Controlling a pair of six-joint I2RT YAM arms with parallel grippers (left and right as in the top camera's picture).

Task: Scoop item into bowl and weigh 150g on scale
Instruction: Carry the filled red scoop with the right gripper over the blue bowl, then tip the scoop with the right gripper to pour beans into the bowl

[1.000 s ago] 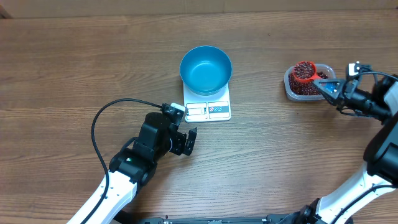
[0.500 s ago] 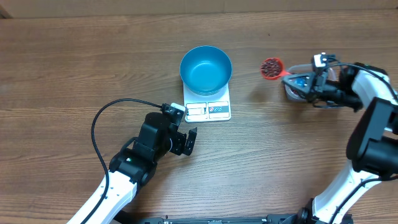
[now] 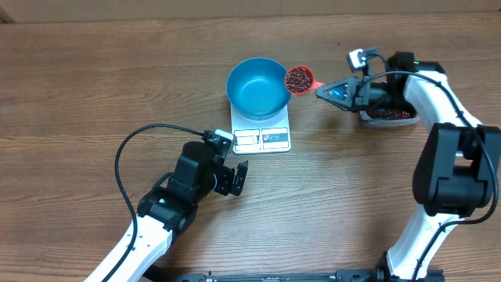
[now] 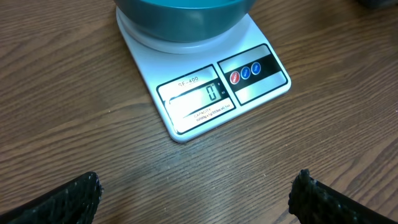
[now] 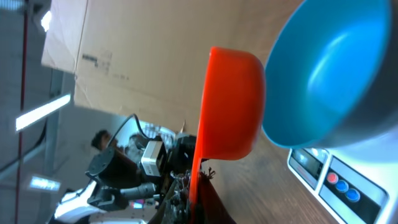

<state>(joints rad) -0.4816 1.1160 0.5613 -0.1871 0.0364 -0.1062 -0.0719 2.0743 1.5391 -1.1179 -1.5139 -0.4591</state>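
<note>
Noting from left wrist only: your left gripper spread wide, empty; scale display reads 0. Overhead: bowl on scale, bare inside; right gripper clamped on scoop handle, beans heaped in scoop at bowl rim; more in tub.

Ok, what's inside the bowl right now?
Nothing visible: from overhead the bowl looks bare blue inside. The beans sit in the scoop at its right rim, not yet tipped in. The bowl covers the platform of the scale beneath it.
</note>
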